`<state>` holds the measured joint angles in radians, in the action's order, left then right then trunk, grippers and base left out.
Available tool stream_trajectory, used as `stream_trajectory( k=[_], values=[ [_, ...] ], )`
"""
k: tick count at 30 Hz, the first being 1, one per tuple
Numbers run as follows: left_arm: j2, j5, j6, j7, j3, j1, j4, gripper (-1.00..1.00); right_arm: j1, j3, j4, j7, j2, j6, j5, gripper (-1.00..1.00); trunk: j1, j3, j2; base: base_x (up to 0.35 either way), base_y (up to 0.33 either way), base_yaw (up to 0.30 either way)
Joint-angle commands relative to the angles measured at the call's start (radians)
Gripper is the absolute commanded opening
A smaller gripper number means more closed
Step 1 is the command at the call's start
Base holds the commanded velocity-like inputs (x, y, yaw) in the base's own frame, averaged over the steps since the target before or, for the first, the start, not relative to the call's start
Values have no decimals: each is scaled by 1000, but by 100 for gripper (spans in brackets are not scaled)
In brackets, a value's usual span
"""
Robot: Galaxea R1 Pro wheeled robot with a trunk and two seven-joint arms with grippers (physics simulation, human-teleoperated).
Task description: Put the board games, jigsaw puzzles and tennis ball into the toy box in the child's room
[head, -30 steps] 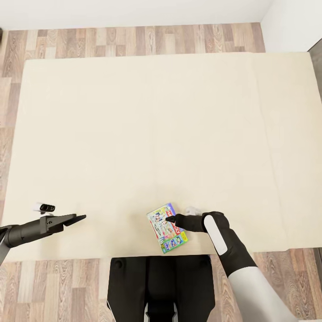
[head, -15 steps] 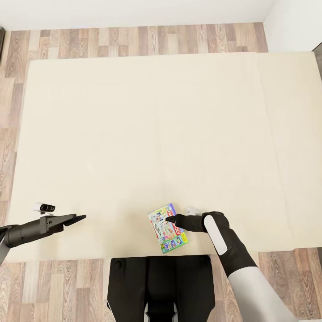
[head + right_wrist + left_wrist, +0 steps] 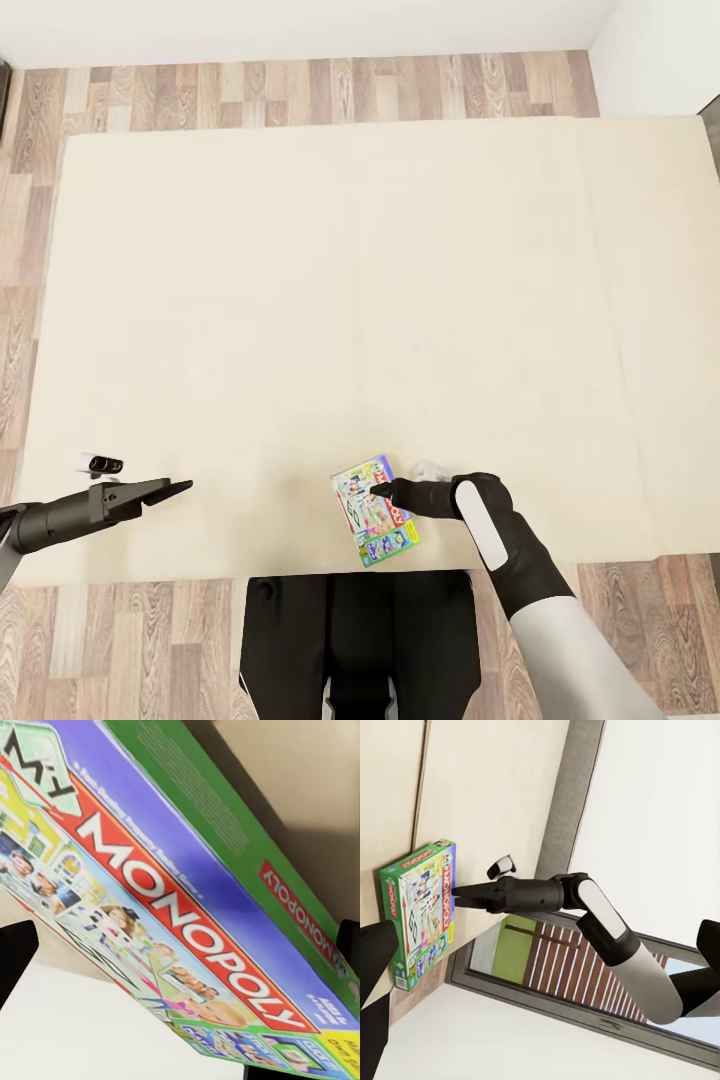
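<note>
One board game, the purple-blue Monopoly carton [image 3: 370, 515] [image 3: 420, 915] [image 3: 172, 907], is over the front edge of the cream bed [image 3: 350, 280], turned at a slant. My right gripper [image 3: 378, 491] [image 3: 459, 896] is shut on the carton's right long edge, beside the red Monopoly lettering. In the right wrist view its dark fingers [image 3: 15, 960] flank the carton. My left gripper [image 3: 185, 487] hovers over the bed's front left, far from the carton, its fingers [image 3: 373, 945] apart and empty. The table, toy box, puzzles and tennis ball are out of view.
Wood-plank floor [image 3: 300, 85] borders the bed at the back, left and front. A white wall [image 3: 300, 25] runs behind. A dark piece of furniture [image 3: 714, 110] stands at the right edge. My dark base [image 3: 350, 640] is against the bed's front edge.
The whole picture has shifted slightly to the right, so the camera moved. Both arms and the Monopoly carton keep their places relative to each other.
</note>
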<state>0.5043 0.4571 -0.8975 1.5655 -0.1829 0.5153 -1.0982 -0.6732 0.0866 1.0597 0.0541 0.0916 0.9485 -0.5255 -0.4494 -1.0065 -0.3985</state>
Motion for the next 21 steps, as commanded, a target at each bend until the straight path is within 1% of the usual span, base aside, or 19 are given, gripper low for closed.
stream_trajectory(
  k=[1, 14, 21],
  values=[
    [0, 0, -11, 4, 0, 0, 0, 100, 0, -1, 1, 6, 0, 4, 7, 100, -1, -1, -2, 0, 0, 0],
    [0, 0, -11, 4, -1, 0, 0, 100, 0, -1, 5, 4, 1, 3, 9, 100, -1, -1, -2, 0, 0, 5],
    [0, 0, -11, 4, -1, 0, 0, 100, 0, -1, 6, 4, 0, 3, 9, 100, -1, -1, -2, 0, 48, 130]
  ],
)
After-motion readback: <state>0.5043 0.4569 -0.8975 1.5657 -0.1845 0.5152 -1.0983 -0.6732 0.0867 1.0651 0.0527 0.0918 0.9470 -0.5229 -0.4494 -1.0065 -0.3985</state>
